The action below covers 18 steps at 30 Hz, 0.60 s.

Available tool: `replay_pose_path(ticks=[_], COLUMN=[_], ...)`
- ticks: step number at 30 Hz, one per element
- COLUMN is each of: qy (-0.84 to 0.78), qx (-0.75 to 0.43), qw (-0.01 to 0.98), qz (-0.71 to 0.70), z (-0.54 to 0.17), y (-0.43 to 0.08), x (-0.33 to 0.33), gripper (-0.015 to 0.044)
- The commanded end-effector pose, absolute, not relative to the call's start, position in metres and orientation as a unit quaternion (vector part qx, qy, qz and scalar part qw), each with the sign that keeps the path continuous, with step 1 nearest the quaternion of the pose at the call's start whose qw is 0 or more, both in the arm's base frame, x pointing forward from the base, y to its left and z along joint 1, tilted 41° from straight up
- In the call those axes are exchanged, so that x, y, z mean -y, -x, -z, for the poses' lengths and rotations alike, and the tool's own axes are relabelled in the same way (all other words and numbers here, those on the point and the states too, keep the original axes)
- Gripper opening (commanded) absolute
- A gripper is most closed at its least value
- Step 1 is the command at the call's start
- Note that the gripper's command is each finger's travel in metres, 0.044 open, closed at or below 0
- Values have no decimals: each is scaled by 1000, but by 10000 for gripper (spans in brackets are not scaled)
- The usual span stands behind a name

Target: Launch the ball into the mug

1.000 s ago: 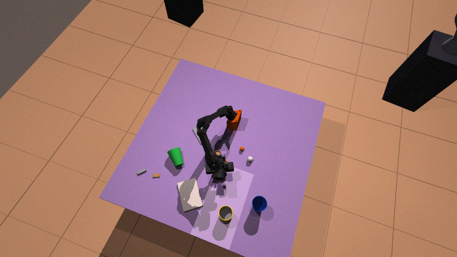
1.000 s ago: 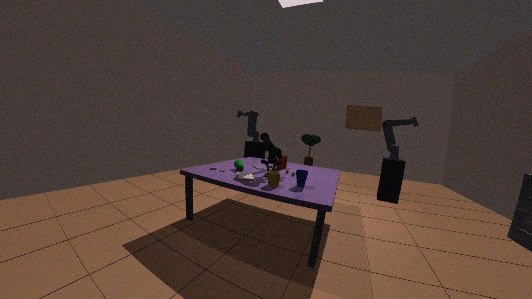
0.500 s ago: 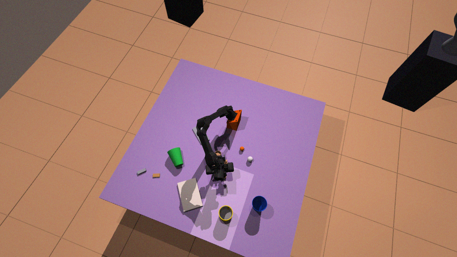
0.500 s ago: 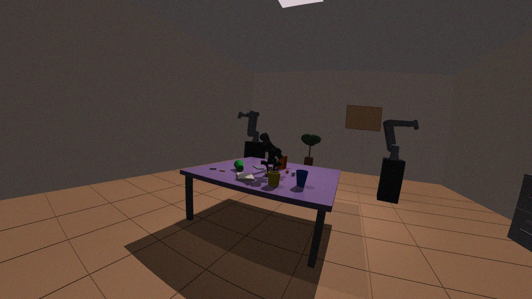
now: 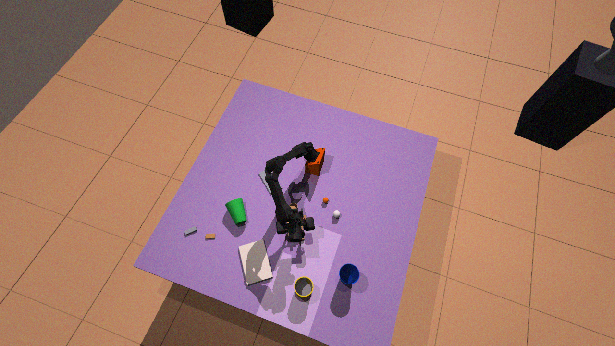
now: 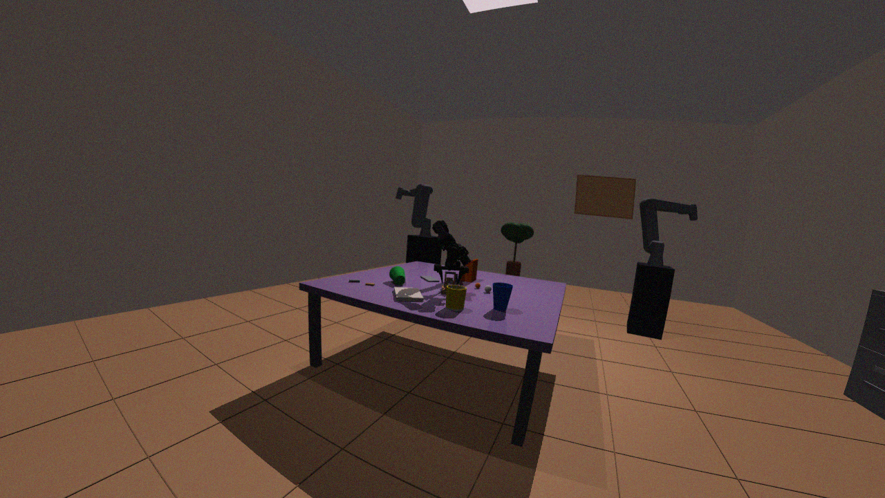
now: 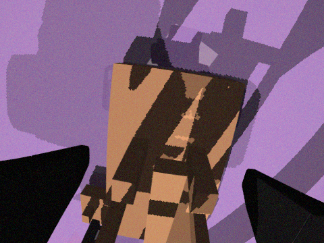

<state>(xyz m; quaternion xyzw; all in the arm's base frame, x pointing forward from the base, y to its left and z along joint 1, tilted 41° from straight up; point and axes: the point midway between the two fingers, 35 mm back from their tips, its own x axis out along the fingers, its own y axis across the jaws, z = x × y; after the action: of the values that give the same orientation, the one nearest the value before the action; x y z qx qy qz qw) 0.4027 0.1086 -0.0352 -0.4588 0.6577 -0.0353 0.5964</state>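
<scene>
The wooden catapult [image 5: 293, 206] [image 7: 119, 98] stands mostly hidden under the arm in the top view; its broad board and frame fill the middle of the wrist view. My gripper [image 5: 295, 232] [image 6: 451, 279] [image 7: 168, 168] is open, its fingers apart on either side of the catapult, touching nothing that I can see. The yellow mug [image 5: 303, 287] [image 6: 455, 298] stands upright in front of the catapult. An orange ball [image 5: 325, 200] [image 6: 478, 286] and a white ball [image 5: 336, 214] [image 6: 488, 289] lie on the table to the right. The catapult's cup is not clear to see.
A blue cup [image 5: 349, 274] [image 6: 501, 297] stands right of the mug. A green cup [image 5: 236, 210] [image 6: 397, 276] lies at the left, near a whitish slab [image 5: 255, 263] [image 6: 408, 294] and two small blocks. A grey plate [image 5: 264, 181] lies beside the arm; an orange block [image 5: 315, 165] is at its base.
</scene>
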Motion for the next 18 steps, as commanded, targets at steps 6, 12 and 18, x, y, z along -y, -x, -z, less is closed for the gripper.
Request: replay_pose_path(ticks=[6, 12, 18], qy=[459, 462, 462], qx=[-649, -647, -647], qw=[607, 606, 606], qz=[31, 30, 31], z=[-26, -21, 11], y=[-390, -390, -397], x=[-165, -160, -133], gripper=[440, 440, 440])
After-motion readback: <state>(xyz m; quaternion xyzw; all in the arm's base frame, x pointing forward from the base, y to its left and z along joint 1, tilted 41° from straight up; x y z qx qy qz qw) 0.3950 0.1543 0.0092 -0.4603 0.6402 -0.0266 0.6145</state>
